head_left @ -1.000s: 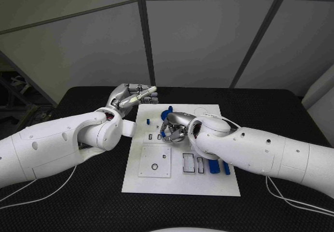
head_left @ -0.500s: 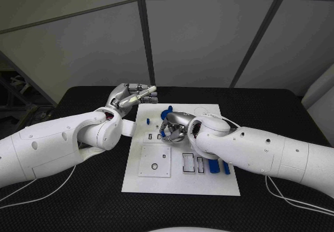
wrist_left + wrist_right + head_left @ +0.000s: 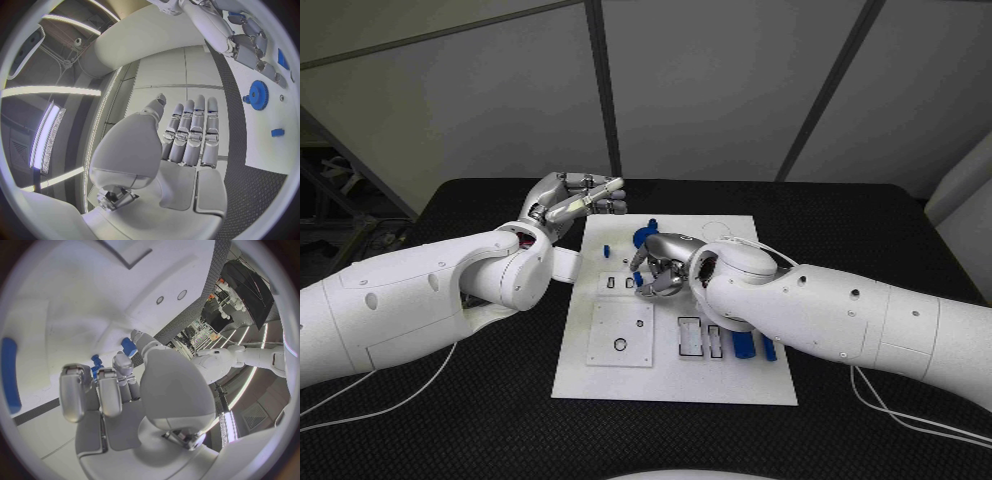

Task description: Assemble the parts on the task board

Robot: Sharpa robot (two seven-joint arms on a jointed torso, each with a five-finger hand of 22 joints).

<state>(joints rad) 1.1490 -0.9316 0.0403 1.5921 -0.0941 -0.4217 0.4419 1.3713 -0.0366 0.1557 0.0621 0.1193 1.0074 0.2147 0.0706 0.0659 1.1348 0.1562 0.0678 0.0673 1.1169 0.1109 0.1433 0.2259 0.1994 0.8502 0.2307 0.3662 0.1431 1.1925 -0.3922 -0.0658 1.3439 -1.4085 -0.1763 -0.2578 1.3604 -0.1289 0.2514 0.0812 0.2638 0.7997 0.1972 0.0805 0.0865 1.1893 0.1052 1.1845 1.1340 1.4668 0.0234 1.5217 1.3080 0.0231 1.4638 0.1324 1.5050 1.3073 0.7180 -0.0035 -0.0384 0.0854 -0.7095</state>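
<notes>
White task board (image 3: 678, 375) lies in the middle of the black table (image 3: 430, 420), long side running away from the robot. Over its far half the right hand (image 3: 661, 268) is curled around a small blue part (image 3: 97, 362), fingers pinching it above the board. A blue gear (image 3: 257, 94) sits just beyond that hand, and two blue bars (image 3: 741, 346) lie near the board's right edge. Off the board's far left corner, the left hand (image 3: 571, 200) hangs raised, fingers straight and together, holding nothing.
</notes>
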